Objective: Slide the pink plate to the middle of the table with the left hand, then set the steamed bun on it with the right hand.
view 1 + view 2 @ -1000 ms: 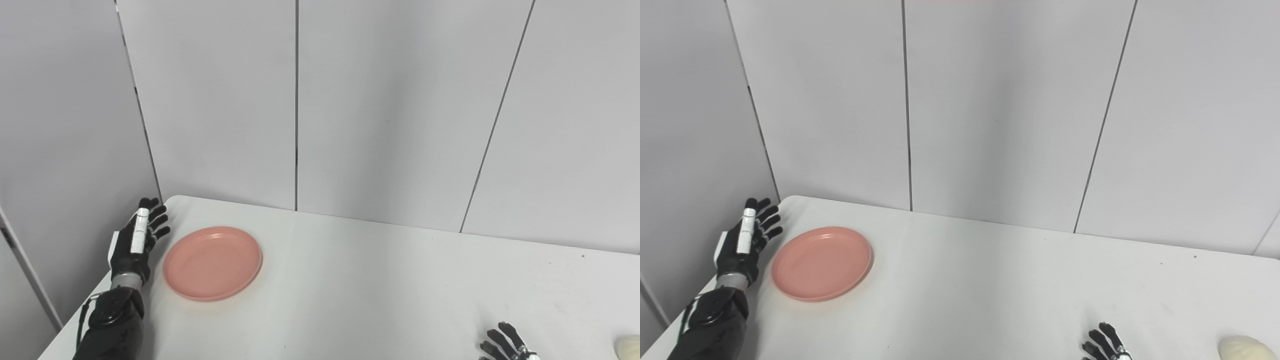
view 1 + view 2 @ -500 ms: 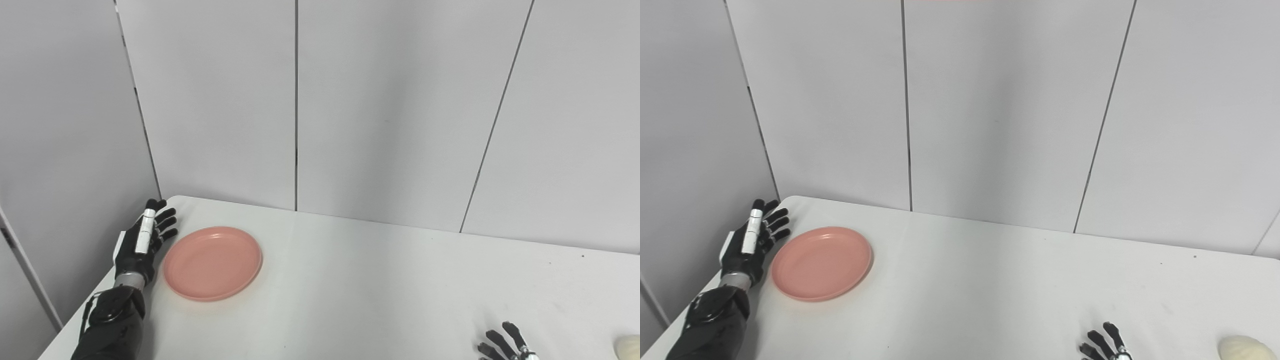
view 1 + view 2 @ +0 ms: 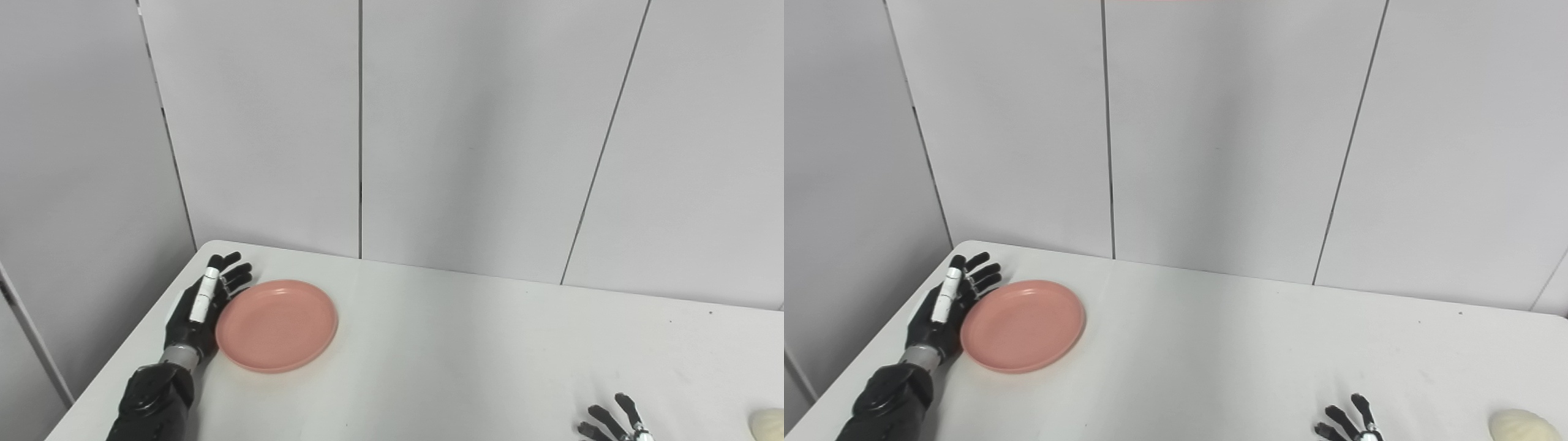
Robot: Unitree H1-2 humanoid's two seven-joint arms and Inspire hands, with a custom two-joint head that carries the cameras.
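Note:
The pink plate (image 3: 277,324) lies flat on the white table (image 3: 465,343) near its far left corner. My left hand (image 3: 205,306) is open, fingers straight, its palm side against the plate's left rim. The steamed bun (image 3: 1516,425), pale and round, lies at the table's near right edge; only its edge shows in the left eye view (image 3: 768,422). My right hand (image 3: 1353,422) is open with fingers spread, low at the picture's bottom edge, left of the bun and apart from it.
Grey wall panels (image 3: 465,135) stand right behind the table's far edge. A side wall panel (image 3: 79,171) stands close to the table's left edge, beside my left arm.
My left hand has moved right from beyond the table's left edge and now touches the plate's rim. The plate has shifted a little to the right. The right hand has barely moved.

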